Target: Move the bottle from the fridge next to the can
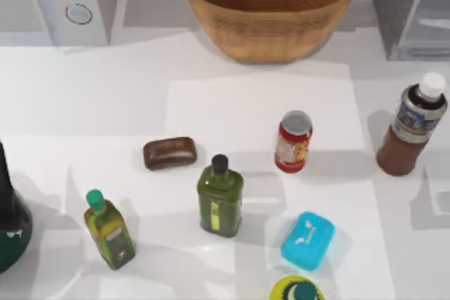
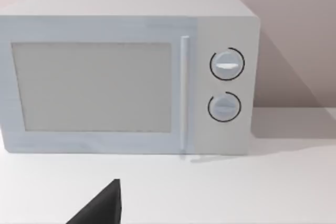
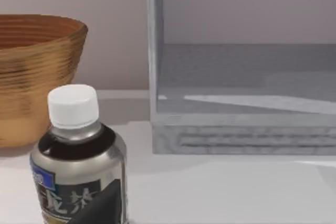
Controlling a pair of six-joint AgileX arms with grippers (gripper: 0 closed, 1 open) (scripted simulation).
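The reddish-brown bottle [image 1: 413, 130] with a white cap and grey label stands upright on the table at the right, in front of the grey fridge [image 1: 411, 8]. The red can [image 1: 293, 142] stands well to its left, with a wide gap between them. In the right wrist view the bottle [image 3: 79, 156] is very close, and a dark part of my right gripper [image 3: 102, 205] shows low in front of it. Behind it the fridge [image 3: 241, 129] shows an open, bare interior. A dark part of my left gripper [image 2: 100, 209] hangs in front of the microwave [image 2: 126, 77].
A wicker basket [image 1: 271, 8] stands at the back middle and the microwave [image 1: 60, 1] at the back left. In front lie a brown soap bar [image 1: 169, 152], an olive-green bottle [image 1: 220, 194], a small green-capped bottle [image 1: 109, 230] and a blue box [image 1: 308, 240].
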